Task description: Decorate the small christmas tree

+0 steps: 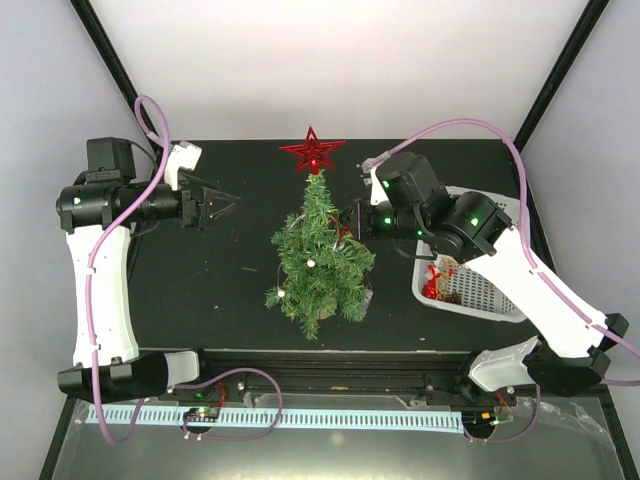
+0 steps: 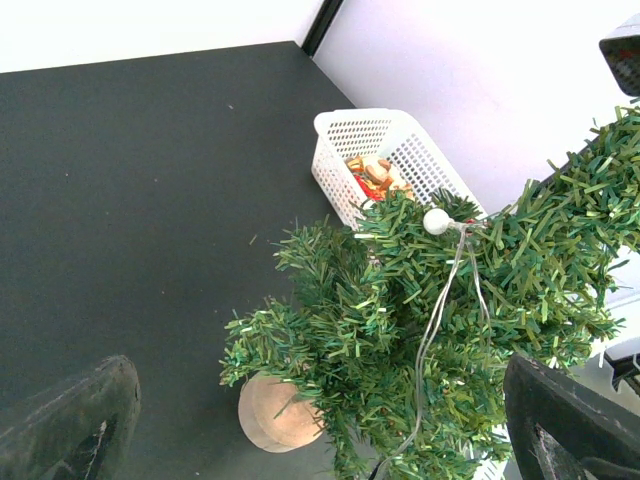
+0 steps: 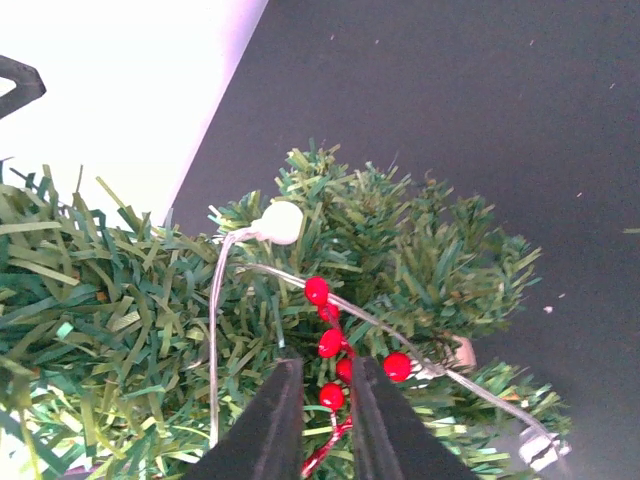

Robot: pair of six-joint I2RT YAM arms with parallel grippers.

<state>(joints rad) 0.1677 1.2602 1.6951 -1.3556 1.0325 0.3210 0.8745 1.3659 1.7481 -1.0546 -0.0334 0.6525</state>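
Observation:
The small christmas tree (image 1: 320, 255) stands mid-table with a red star (image 1: 313, 152) on its tip and a thin cord with white beads (image 3: 280, 222) strung over its branches. My right gripper (image 1: 347, 222) is pushed into the tree's right side. In the right wrist view its fingers (image 3: 275, 420) stand a narrow gap apart with a red berry sprig (image 3: 330, 342) between them; I cannot see whether they press on it. My left gripper (image 1: 225, 207) hovers left of the tree, wide open with nothing in it. From the left wrist the tree (image 2: 440, 300) and its brown base (image 2: 275, 412) show.
A white basket (image 1: 480, 290) holding more ornaments sits at the right of the table, behind the right arm, and it also appears in the left wrist view as the basket (image 2: 345, 165) beyond the tree. Black frame posts stand at the back corners.

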